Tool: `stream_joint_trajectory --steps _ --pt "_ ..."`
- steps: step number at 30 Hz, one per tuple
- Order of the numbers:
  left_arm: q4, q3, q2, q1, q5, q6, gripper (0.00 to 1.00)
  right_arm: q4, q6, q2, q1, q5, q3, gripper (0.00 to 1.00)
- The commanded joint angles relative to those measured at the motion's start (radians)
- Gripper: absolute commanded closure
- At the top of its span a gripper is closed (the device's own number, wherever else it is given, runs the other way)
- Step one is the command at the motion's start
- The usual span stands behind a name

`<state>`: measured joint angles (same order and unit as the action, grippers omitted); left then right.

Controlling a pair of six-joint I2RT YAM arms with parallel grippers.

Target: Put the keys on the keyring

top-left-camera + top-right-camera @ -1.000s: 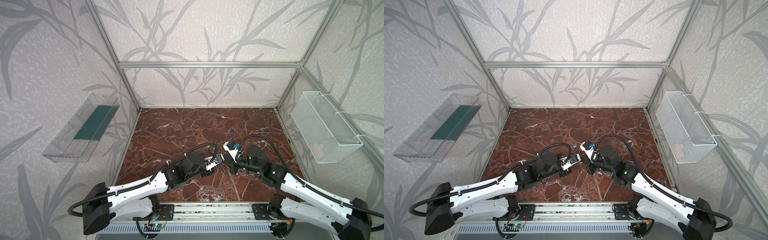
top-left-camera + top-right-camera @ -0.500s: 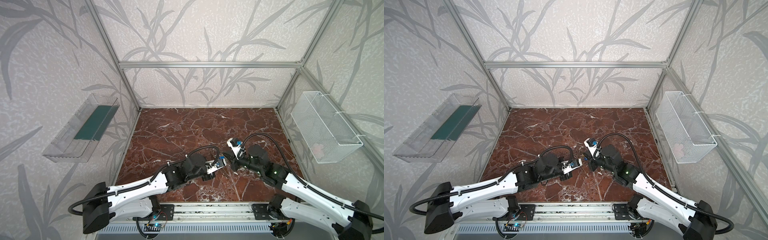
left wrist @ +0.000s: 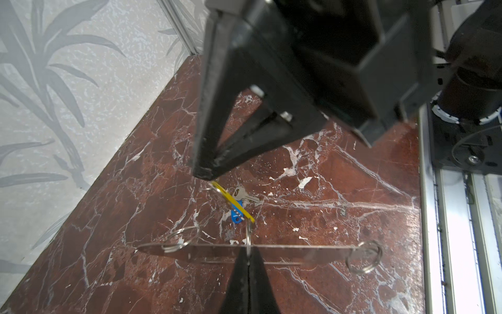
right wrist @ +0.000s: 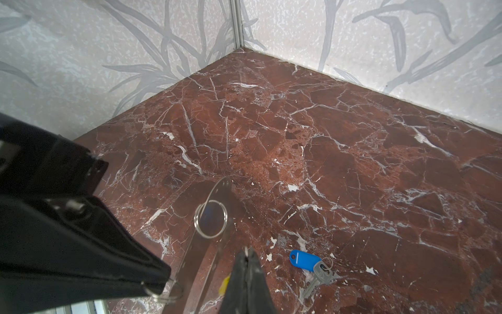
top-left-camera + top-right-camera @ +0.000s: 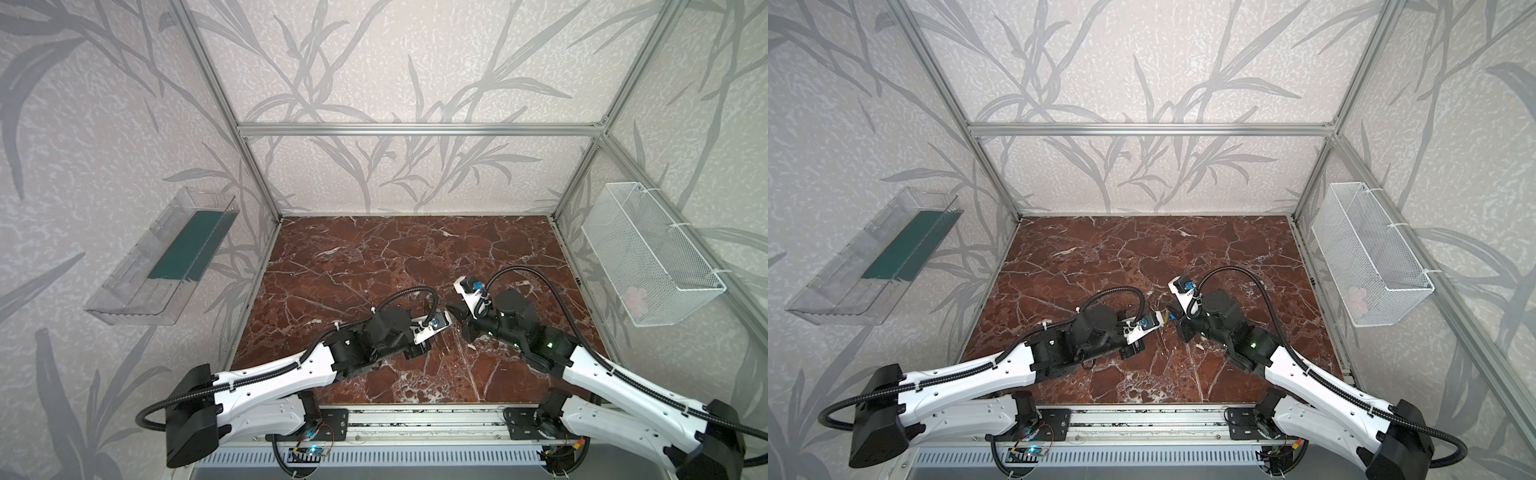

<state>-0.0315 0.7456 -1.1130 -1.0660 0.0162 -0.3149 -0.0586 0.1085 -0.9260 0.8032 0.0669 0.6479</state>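
Keyring (image 3: 298,251) plate pinched edge-on by left gripper (image 3: 248,261), jaws pressed together on it, held off the table (image 4: 353,163) so its rings (image 3: 180,239) hang free; lower centre of both top views. Beyond, right gripper (image 3: 205,172) clamps yellow key (image 3: 233,201), probably threading. Blue key (image 4: 304,260) lies loose farther back.

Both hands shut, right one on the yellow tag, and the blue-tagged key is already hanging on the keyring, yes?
No. The blue-tagged key is not on the keyring; it lies loose on the marble table, clear in the right wrist view. Left hand and right hand are both shut, the right on the yellow tag.
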Motion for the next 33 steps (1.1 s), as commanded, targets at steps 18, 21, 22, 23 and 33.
stream_joint_trajectory --steps 18,21,22,23,33 --pt "-0.253 0.238 -0.155 -0.001 0.105 0.269 1.0 -0.044 0.037 -0.02 -0.004 -0.011 -0.003 1.0" --pt "-0.257 0.238 -0.152 -0.001 0.109 0.269 1.0 -0.039 0.04 -0.029 -0.004 -0.014 -0.005 1.0" --pt "-0.259 0.238 -0.152 -0.001 0.109 0.269 1.0 -0.041 0.04 -0.033 -0.004 -0.017 -0.005 1.0" --pt "-0.261 0.239 -0.151 0.0 0.111 0.269 1.0 -0.041 0.044 -0.038 -0.006 -0.019 -0.005 1.0" --pt "-0.277 0.238 -0.151 -0.002 0.123 0.277 1.0 0.029 0.111 -0.106 -0.043 -0.032 -0.067 1.0"
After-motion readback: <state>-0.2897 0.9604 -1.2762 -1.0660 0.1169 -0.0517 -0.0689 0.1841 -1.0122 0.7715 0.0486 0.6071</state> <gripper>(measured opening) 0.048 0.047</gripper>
